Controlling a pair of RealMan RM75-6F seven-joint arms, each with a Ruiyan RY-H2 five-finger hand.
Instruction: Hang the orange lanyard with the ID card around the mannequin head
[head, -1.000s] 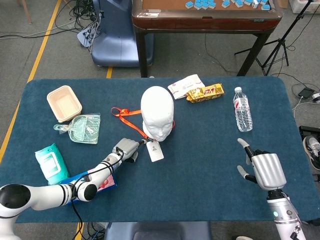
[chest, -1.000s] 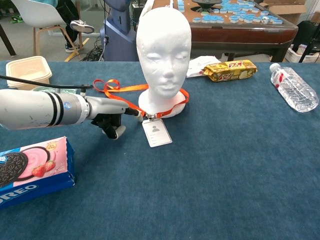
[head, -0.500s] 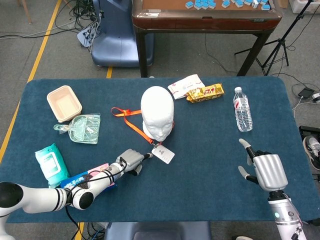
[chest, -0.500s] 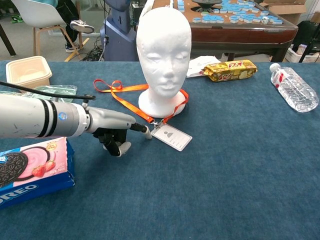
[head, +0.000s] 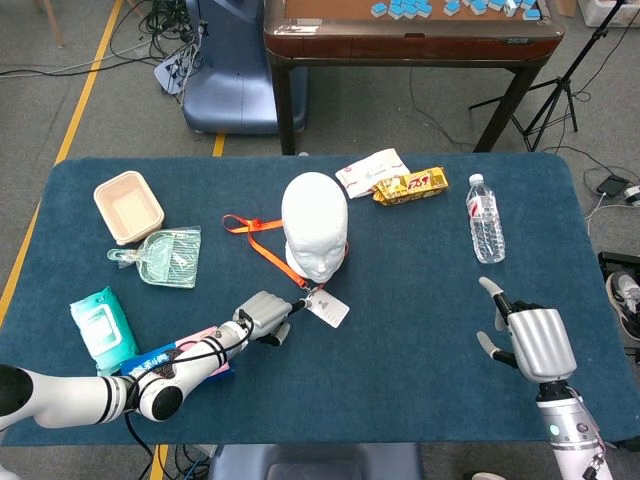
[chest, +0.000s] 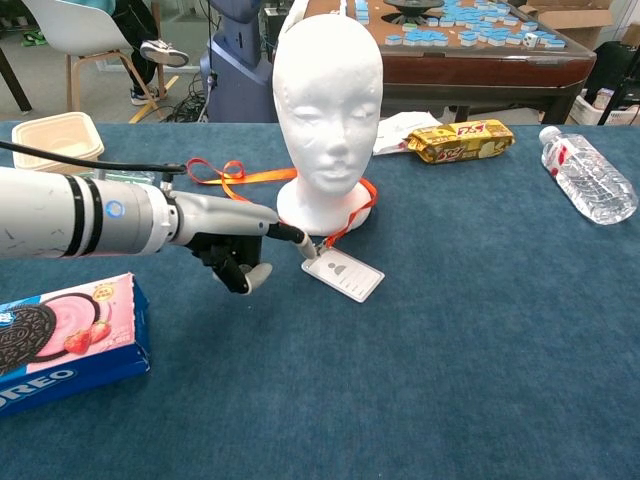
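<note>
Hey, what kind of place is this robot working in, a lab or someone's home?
Probably a lab or test room, not a home: loose cables on the floor, a yellow floor line, and a tripod stand beside the blue table.

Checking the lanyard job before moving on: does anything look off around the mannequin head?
The orange lanyard lies on the table round the mannequin head base, not hung on it; slack trails left, and the ID card lies askew.
</note>
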